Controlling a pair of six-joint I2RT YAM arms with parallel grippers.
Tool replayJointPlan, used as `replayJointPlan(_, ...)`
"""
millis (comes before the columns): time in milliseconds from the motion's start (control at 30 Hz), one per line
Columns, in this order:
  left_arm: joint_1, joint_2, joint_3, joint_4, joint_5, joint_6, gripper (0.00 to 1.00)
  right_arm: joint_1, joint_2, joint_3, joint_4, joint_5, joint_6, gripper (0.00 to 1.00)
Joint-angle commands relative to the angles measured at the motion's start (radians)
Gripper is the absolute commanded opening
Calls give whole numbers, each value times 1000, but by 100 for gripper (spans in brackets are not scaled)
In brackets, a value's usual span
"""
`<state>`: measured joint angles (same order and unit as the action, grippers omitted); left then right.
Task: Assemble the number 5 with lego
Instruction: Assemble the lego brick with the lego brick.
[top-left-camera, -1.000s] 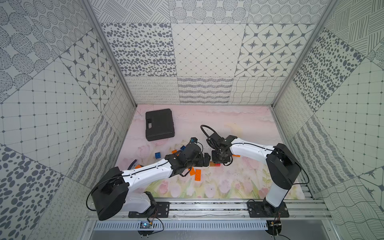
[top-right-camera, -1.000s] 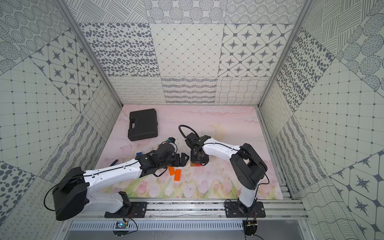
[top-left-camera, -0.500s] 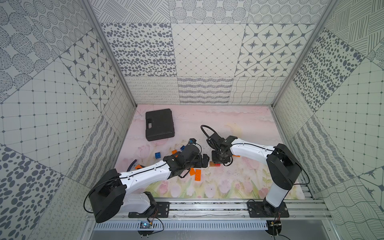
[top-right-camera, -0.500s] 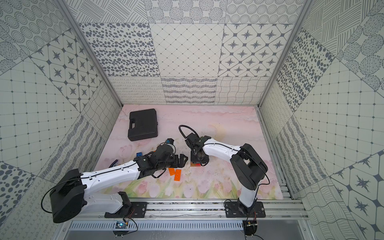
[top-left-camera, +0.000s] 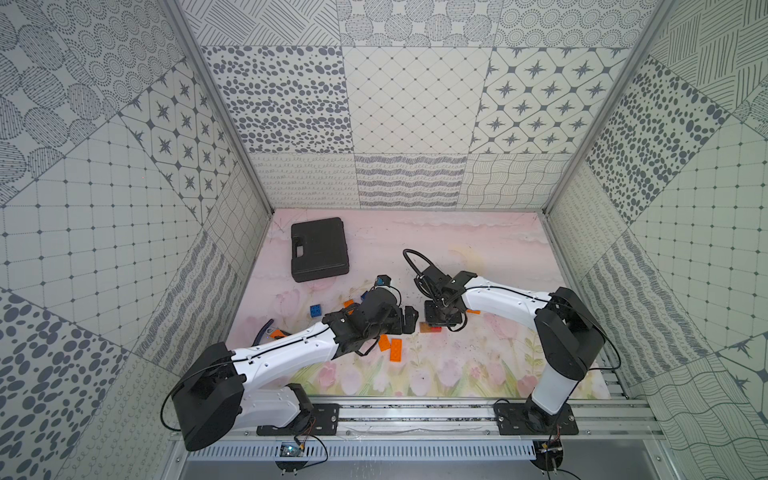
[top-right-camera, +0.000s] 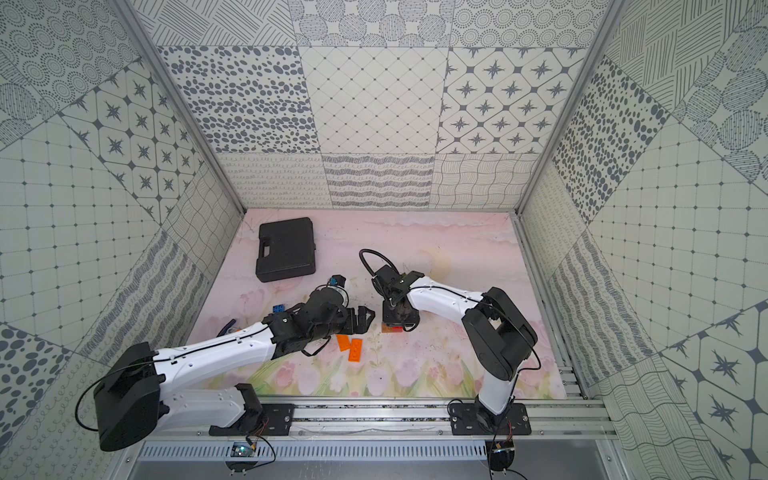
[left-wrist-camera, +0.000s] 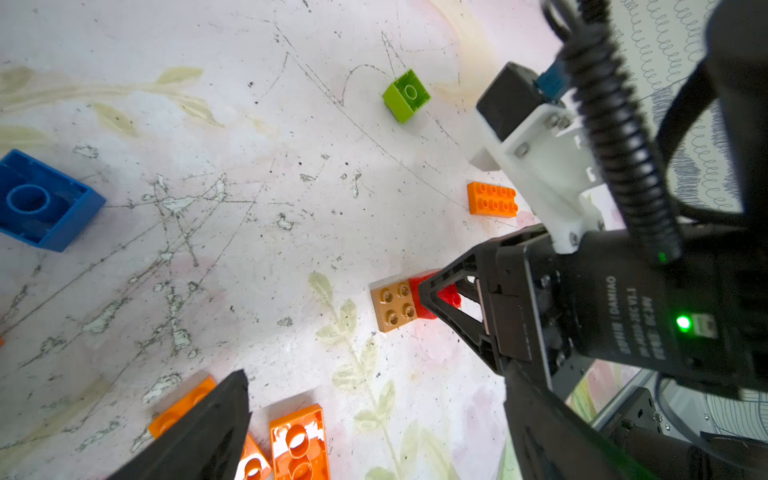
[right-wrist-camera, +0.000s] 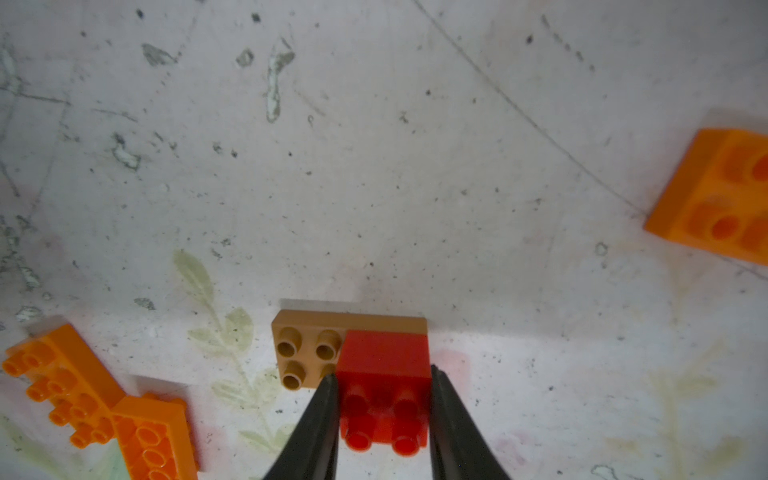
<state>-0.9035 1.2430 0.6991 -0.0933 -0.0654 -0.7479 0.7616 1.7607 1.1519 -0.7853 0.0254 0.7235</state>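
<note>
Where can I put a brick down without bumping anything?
Bare mat lies behind the right arm, between the black case and the right wall. Another free strip runs along the front rail, beyond the orange bricks. The middle is crowded: the open left end effector faces the right end effector, shut on the red brick atop the brown brick.

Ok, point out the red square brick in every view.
Top view: red brick low centre, on the brown brick's end.
Top view: red brick, same spot.
Right wrist: red brick clamped in the right gripper.
Left wrist: red brick half hidden behind that gripper.
Shared landmark: the brown brick under it.
</note>
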Motion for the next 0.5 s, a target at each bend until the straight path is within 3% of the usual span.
replayJointPlan(0,-5,-8,-2,32,-16,13,99,-11,71,-66,7,22,-6,32)
replayJointPlan(467,-4,-2,-4,37,-10,18,99,-5,76,-48,-2,11,-13,38)
